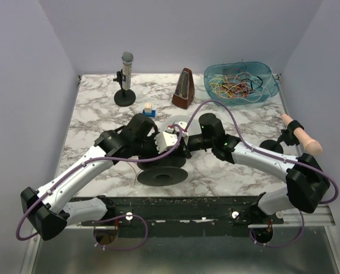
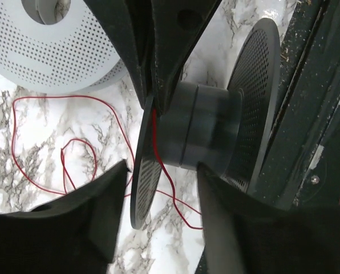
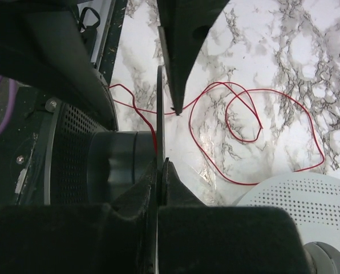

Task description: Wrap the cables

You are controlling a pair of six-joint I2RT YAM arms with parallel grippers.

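Observation:
A thin red cable (image 3: 245, 112) lies in loose loops on the marble table (image 1: 101, 114) and runs up onto the hub of a black perforated spool (image 1: 162, 173). In the left wrist view the cable (image 2: 156, 142) crosses the hub (image 2: 198, 131) beside the thin flange. My right gripper (image 3: 161, 164) is shut on the edge of that flange. My left gripper (image 2: 163, 171) is open, its fingers (image 2: 79, 222) straddling the flange, with the cable passing between them untouched. A blue bin (image 1: 268, 94) at the back right holds a multicoloured tangle of cables (image 1: 235, 87).
A white perforated spool (image 1: 179, 121) lies just behind the black one. A microphone on a stand (image 1: 126, 80), a metronome (image 1: 184, 89) and a small block (image 1: 149, 109) stand at the back. A peach handle (image 1: 304, 137) lies at the right edge.

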